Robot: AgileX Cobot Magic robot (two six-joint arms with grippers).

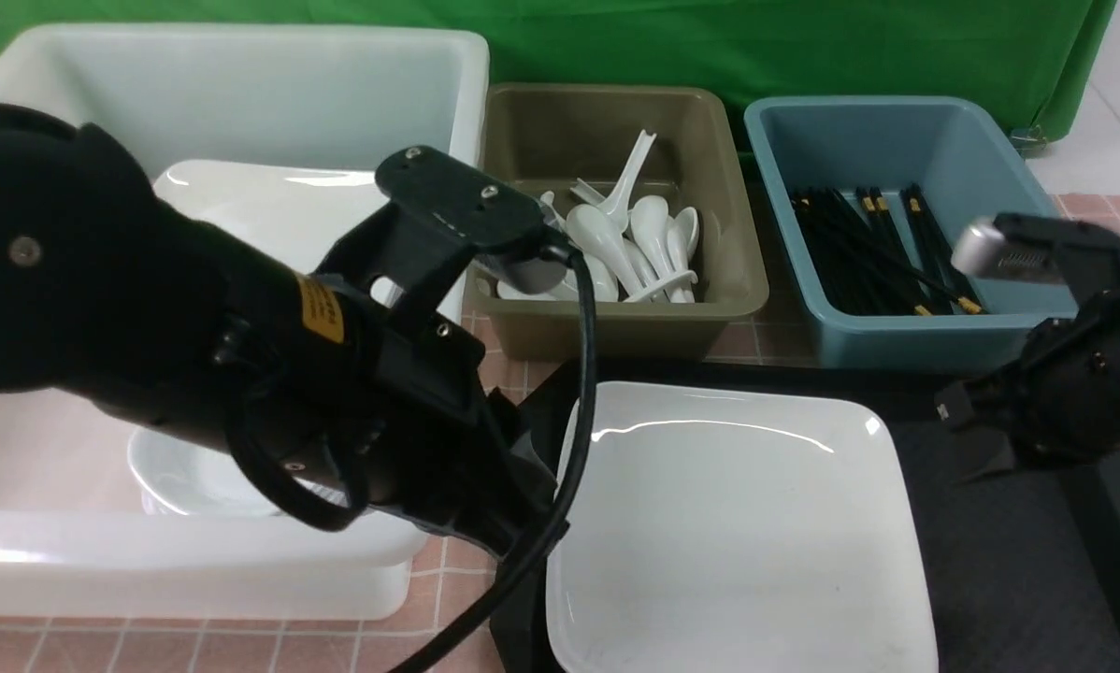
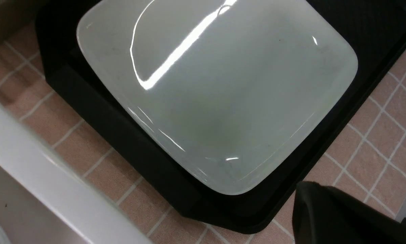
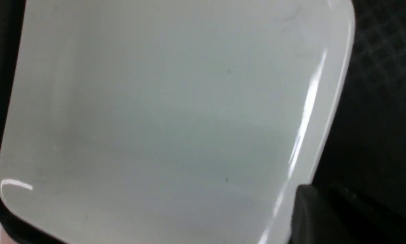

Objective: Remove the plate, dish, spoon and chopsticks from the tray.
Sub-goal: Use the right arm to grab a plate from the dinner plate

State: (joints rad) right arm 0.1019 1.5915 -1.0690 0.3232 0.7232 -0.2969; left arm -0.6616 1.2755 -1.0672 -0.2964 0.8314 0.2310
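Bin [image 1: 242,93], white, far left: dishes [image 1: 195,477] are seen inside, largely masked by the left arm [image 1: 149,308]. Left gripper [image 1: 513,509]: placed at the tray's left rim. Jaw state cannot be told, since the front view hides it and the wrist view shows one dark finger [image 2: 325,213] only, over the tiled table [image 2: 376,152]. Olive bin [image 1: 616,327]: spoons [image 1: 635,243] piled. Plate [image 1: 738,523]: laid flat on the tray [image 1: 1009,561], its near edge cut off in the front view and shown whole only by the left wrist view. Blue bin [image 1: 897,336]: chopsticks [image 1: 878,252] heaped. Right gripper [image 1: 976,449]: held over the bare tray strip beside the plate's right edge. Jaw state: empty, but whether open or shut cannot be told, as one blurred finger [image 3: 325,217] alone is shown.
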